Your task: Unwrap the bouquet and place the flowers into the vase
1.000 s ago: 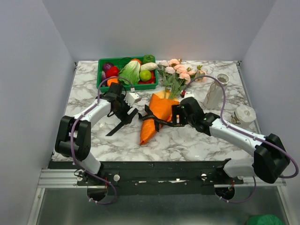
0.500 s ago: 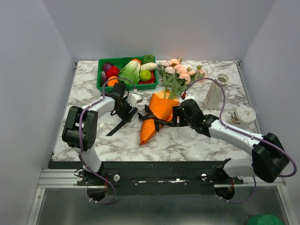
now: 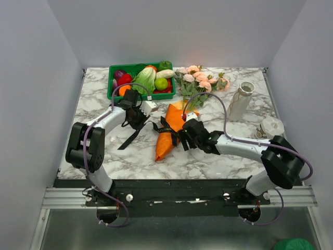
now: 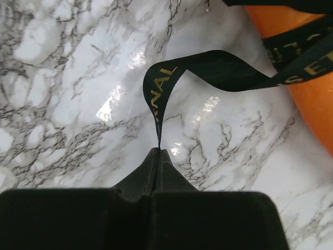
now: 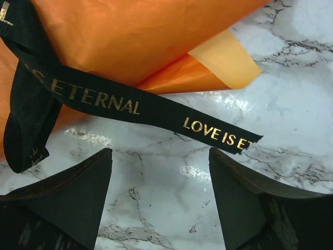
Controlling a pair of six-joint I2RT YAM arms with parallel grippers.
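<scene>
Marble table, white with grey veins, under two arms reaching in from the near edge. Nearest on the right side, the right gripper hangs low over the marble with its fingers spread wide and nothing between them. Just past their tips lies one tail of the black ribbon, gold lettering up, its cut end off the right finger. On the left side, the left gripper has its fingers pressed together, pinching the other ribbon tail partway along, which arcs up from the tips and away to the right. That's one ribbon, two tails.

Between the two sets of fingers lies the bouquet, flat on the table and wrapped. Its long axis runs from near-left to far-right. The pointed end of the one orange paper sheet faces the arms' bases. Beyond the fingers the flowers fan out of the wrap's open end, heads pointing at the far edge; I count about seven roses, though they crowd together.

Well right of the right fingers sits one round white roll, and farther back one vase, standing mouth up. Farthest, beyond the left fingers, is one green tray of vegetables.
</scene>
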